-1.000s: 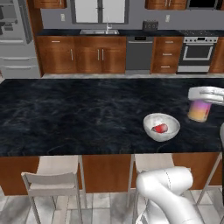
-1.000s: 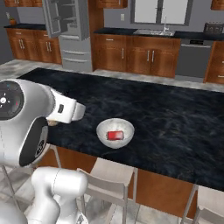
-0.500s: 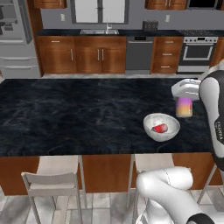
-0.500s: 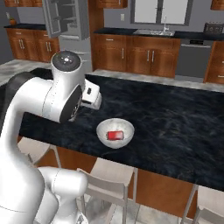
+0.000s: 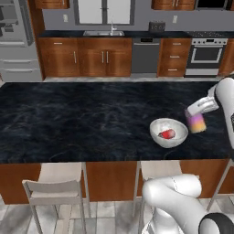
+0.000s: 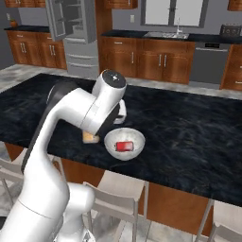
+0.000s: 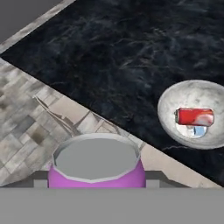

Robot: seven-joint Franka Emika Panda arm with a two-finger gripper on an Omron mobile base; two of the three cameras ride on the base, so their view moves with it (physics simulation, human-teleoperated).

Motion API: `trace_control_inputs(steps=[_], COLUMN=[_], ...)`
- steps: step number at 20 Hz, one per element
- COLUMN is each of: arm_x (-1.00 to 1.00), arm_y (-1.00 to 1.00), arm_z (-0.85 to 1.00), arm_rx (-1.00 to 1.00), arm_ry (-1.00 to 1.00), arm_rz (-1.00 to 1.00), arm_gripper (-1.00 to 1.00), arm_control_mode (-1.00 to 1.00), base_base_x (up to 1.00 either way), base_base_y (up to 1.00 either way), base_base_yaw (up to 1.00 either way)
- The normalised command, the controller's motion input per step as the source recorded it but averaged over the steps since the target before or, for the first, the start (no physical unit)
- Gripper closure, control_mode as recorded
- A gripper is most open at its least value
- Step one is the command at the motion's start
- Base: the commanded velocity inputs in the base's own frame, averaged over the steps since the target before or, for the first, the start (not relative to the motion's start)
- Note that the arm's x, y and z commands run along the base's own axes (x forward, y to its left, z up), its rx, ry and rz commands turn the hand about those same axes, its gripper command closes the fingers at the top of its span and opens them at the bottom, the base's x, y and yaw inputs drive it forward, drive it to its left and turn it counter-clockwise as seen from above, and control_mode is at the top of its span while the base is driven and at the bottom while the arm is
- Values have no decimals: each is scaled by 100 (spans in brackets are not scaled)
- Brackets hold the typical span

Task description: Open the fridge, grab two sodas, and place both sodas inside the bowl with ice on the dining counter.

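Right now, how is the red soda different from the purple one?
The red soda lies on its side inside the white bowl; the purple soda is upright in the hand, beside the bowl, not in it. The red soda is red with a silver end; the purple one fades to orange-yellow at its bottom. Both are small cans over the dining counter.

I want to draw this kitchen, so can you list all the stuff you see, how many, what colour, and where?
Counter: one, black marble, middle of room.
Bowl: one, white, on the counter.
Red can: one, lying in the bowl.
Purple can: one, purple and orange, in the claw beside the bowl.
Fridge: one, grey, door open, far wall.
Stove: one, silver, back right.
Chairs: several, pale, under the counter.
Claw: one, gripping the purple can.
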Motion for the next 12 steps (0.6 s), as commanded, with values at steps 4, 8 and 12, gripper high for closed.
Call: trace_control_inputs(steps=[4, 8, 12], arm_x=[0, 7, 18], arm_y=[-25, -15, -3], arm_z=[-11, -2, -16], arm_rx=[-20, -22, -22], arm_ry=[-15, -1, 2], arm_rz=[39, 34, 33], arm_gripper=[100, 100, 100], arm_control_mode=[-100, -100, -100], base_base_x=[0, 0, 0], base_base_y=[0, 0, 0], base_base_yaw=[0, 0, 0])
